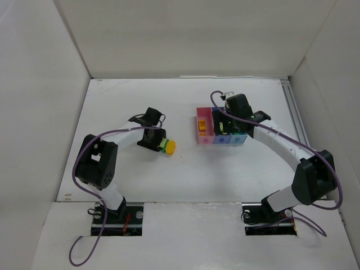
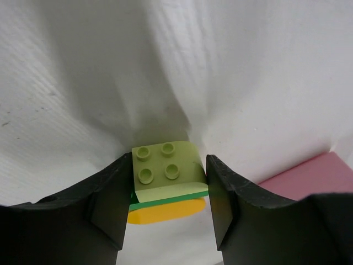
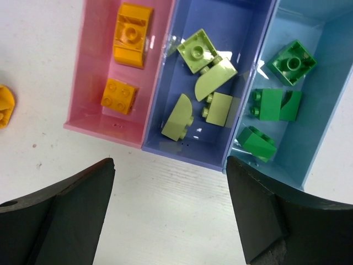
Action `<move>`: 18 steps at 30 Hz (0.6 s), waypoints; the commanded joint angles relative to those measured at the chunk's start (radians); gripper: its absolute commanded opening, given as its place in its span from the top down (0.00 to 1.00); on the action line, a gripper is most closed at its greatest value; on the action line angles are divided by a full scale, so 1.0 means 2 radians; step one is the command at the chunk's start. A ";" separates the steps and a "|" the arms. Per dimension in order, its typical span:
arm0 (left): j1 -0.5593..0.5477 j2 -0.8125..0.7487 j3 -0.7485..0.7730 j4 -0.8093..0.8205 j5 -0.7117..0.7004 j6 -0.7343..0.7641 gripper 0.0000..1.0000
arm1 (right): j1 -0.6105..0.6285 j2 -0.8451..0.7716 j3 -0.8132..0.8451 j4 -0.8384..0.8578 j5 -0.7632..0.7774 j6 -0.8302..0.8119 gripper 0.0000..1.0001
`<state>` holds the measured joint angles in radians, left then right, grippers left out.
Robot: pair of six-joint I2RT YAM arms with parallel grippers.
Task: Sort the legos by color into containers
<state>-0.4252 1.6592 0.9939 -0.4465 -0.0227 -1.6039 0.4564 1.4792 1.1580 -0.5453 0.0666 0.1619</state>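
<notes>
My left gripper (image 2: 168, 221) (image 1: 161, 144) is shut on a pale yellow-green brick (image 2: 165, 168), with one finger against each side. Under the brick lie a thin dark green piece (image 2: 165, 199) and a yellow-orange piece (image 2: 165, 212) (image 1: 170, 147). The pink bin (image 3: 91, 77) holds two orange bricks (image 3: 132, 34). The blue-purple bin (image 3: 242, 33) holds several pale green bricks (image 3: 197, 51). The light blue bin (image 3: 331, 88) holds four dark green bricks (image 3: 292, 62). My right gripper (image 3: 171, 215) (image 1: 228, 119) is open and empty, above the table just in front of the bins.
The bins (image 1: 203, 129) stand in a row right of centre, partly covered by my right arm. The pink bin's corner (image 2: 309, 174) shows right of my left gripper. White walls enclose the table at the back and on both sides.
</notes>
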 commanded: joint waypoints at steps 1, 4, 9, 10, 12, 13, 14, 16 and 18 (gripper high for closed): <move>-0.012 -0.004 0.054 0.001 -0.029 0.096 0.58 | -0.004 -0.037 -0.017 0.042 -0.029 -0.020 0.13; -0.017 -0.004 0.082 0.033 -0.015 0.176 0.60 | -0.004 -0.080 -0.047 0.092 -0.098 -0.049 0.13; -0.032 -0.016 0.119 0.045 -0.009 0.229 0.64 | -0.004 -0.160 -0.093 0.182 -0.196 -0.079 0.10; -0.032 -0.027 0.119 0.052 -0.002 0.234 0.64 | -0.004 -0.168 -0.098 0.193 -0.215 -0.079 0.08; -0.042 -0.049 0.124 0.080 0.004 0.234 0.64 | -0.004 -0.180 -0.117 0.242 -0.252 -0.070 0.06; -0.042 -0.057 0.124 0.095 0.008 0.234 0.64 | -0.004 -0.187 -0.124 0.266 -0.272 -0.064 0.04; -0.048 -0.065 0.119 0.106 0.008 0.234 0.64 | 0.000 -0.187 -0.129 0.285 -0.285 -0.060 0.04; -0.054 -0.082 0.114 0.143 0.003 0.229 0.64 | 0.006 -0.175 -0.130 0.321 -0.289 -0.042 0.03; -0.060 -0.111 0.095 0.172 0.003 0.229 0.64 | 0.024 -0.164 -0.123 0.326 -0.296 -0.042 0.03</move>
<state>-0.5320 1.5536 1.2003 -0.2417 -0.0196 -1.1736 0.4679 1.1309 0.9062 -0.0521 -0.4324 0.0597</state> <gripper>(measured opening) 0.472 0.970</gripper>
